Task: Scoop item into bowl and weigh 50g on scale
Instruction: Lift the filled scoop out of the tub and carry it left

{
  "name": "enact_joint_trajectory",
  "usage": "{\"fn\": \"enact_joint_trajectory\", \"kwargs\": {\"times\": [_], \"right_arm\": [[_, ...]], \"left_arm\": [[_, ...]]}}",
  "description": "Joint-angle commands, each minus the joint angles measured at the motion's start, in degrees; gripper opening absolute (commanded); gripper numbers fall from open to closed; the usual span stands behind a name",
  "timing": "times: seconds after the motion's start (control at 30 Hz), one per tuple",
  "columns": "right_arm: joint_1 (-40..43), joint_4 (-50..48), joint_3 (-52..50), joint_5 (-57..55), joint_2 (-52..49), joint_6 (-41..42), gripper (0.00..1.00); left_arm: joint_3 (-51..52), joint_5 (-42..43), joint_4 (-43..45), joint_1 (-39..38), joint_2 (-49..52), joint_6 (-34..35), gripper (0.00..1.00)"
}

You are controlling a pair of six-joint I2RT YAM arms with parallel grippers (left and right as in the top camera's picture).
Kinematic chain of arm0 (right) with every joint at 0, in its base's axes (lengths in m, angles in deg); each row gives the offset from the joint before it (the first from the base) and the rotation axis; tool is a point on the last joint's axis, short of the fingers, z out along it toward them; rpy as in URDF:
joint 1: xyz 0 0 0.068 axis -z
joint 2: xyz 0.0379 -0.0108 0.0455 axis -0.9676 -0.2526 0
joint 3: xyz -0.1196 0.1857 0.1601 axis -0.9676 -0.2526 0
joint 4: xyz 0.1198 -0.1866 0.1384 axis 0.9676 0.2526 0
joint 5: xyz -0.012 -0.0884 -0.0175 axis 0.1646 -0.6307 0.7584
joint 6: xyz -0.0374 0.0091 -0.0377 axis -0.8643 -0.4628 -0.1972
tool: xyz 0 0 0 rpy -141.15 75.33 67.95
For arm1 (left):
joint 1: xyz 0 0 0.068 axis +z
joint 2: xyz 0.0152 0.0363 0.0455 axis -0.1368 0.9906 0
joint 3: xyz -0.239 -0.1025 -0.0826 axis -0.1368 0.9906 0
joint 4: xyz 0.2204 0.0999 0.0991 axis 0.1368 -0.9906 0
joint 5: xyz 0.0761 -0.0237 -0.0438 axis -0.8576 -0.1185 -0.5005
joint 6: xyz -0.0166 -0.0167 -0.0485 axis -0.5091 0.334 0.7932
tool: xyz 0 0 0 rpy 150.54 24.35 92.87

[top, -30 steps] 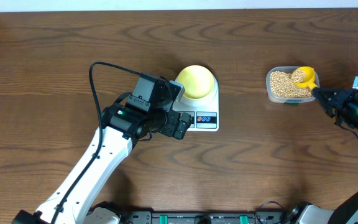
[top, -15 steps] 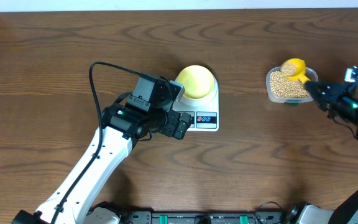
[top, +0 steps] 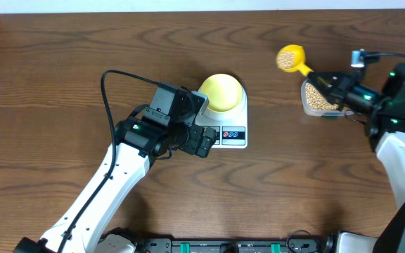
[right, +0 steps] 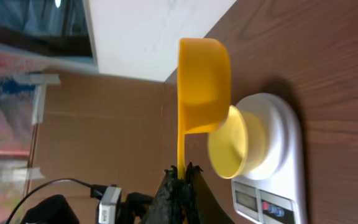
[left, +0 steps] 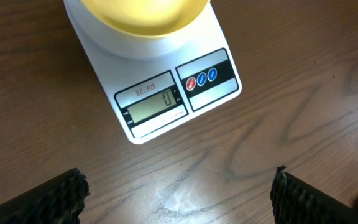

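Observation:
The pale yellow-green bowl (top: 222, 91) sits empty on the white scale (top: 232, 133); its display reads 0 in the left wrist view (left: 157, 102). My right gripper (top: 320, 77) is shut on the handle of the bright yellow scoop (top: 289, 58), which holds tan beans and hovers left of the clear tub of beans (top: 320, 98). In the right wrist view the scoop (right: 202, 87) is between me and the bowl (right: 229, 144) on the scale (right: 272, 155). My left gripper (left: 179, 199) is open and empty over bare table just in front of the scale.
The left arm (top: 153, 130) lies beside the scale's left front corner. A white wall borders the table's far edge (right: 135, 93) and a cardboard panel its left edge.
My right gripper has lifted the scoop out of the tub with beans in it and carried it up and left, toward the scale. The left arm has not moved.

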Motion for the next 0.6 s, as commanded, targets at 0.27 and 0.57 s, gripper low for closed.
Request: {"fn": "enact_joint_trajectory", "kwargs": {"times": [0.27, 0.57], "right_arm": [[-13.42, -3.65, 0.02, -12.28, 0.00, 7.02, 0.01], [-20.57, -3.69, 0.02, -22.18, 0.00, 3.56, 0.01]], "left_arm": [[0.13, 0.66, 0.07, -0.07, 0.15, -1.01, 0.96], [0.13, 0.66, 0.07, -0.07, 0.15, -1.01, 0.96]]}}
